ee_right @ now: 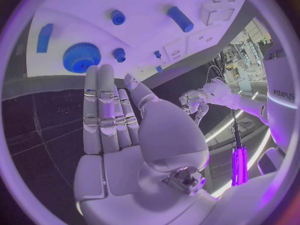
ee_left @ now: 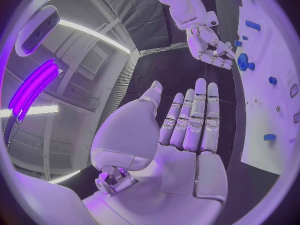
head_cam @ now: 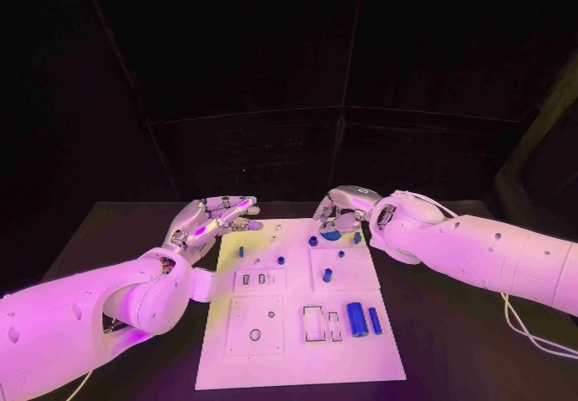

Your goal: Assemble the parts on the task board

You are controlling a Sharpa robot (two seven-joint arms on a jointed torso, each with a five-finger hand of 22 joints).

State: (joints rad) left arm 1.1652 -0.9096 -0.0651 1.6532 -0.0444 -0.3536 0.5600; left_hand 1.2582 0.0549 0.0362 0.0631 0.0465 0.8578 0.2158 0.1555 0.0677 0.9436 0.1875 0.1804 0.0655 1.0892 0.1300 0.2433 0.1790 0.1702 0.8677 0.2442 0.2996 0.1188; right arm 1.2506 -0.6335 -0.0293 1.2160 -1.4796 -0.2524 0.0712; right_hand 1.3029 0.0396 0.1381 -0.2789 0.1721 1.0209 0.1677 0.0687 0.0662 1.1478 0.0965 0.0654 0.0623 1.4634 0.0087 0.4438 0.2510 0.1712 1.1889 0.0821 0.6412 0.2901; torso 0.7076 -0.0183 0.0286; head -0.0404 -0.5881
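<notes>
The white task board [head_cam: 301, 351] lies in the middle of the table. My right hand [head_cam: 343, 209] hovers over the board's far edge, fingers apart and holding nothing, just above a blue gear [head_cam: 332, 236]. In the right wrist view the gear [ee_right: 81, 56] lies on the board past my straight fingers [ee_right: 100, 110]. My left hand [head_cam: 217, 219] is at the board's far left corner, palm open [ee_left: 187, 130] and empty. Two blue cylinders [head_cam: 357, 319] lie side by side at the board's near right. A blue peg [head_cam: 327, 275] and small blue pieces [head_cam: 281, 260] sit mid-board.
Rectangular slots [head_cam: 313, 324] and a round hole [head_cam: 256, 334] mark the board's near half. Black table [head_cam: 458, 351] surrounds the board on both sides. A dark curtain stands behind the table.
</notes>
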